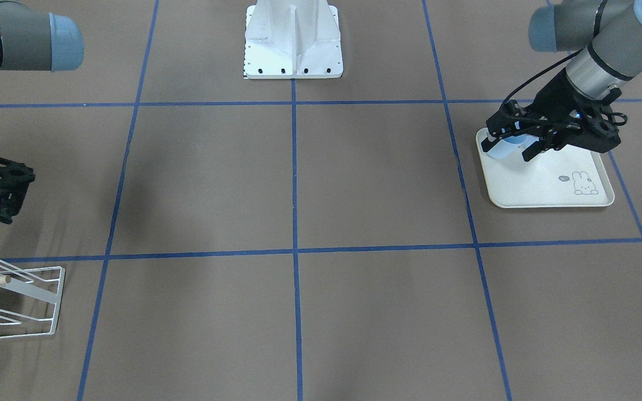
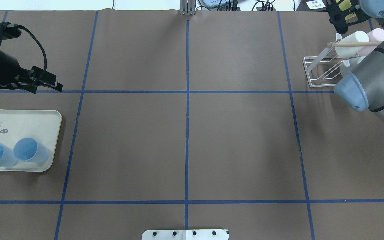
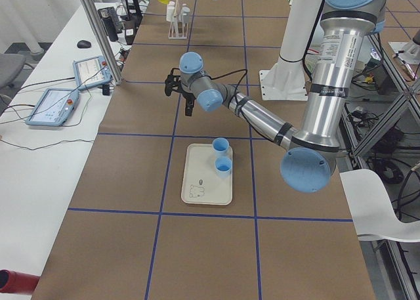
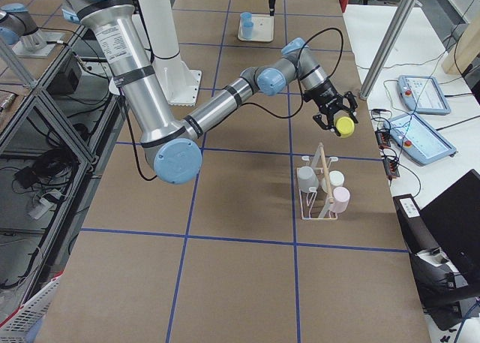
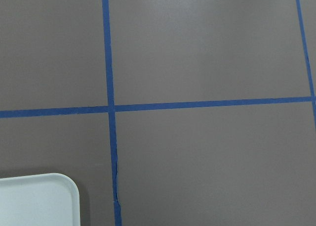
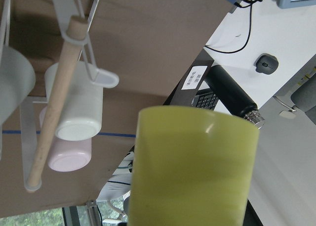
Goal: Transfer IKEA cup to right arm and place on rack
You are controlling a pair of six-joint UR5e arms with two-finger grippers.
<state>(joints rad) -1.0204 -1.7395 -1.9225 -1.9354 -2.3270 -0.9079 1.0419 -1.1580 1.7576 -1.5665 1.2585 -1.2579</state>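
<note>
Holds yellow cup (image 4: 345, 126) clamped in right gripper (image 4: 337, 121), in air near rack (image 4: 320, 178), not on it. Has on rack white cup (image 6: 79, 105), pink cup (image 6: 69, 152), grey cup (image 6: 15, 77). Has in tray (image 2: 28, 116) two blue cups (image 2: 30, 150), upright, empty. Hangs left gripper (image 1: 510, 149) near tray, fingers apart, holding nothing.

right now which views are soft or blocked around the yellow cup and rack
Right wrist view: the yellow cup fills the foreground, soft-edged; the dowel is sharper. Overhead view: the right arm hides part of the rack. Front-facing view: the frame edge crops it.
</note>
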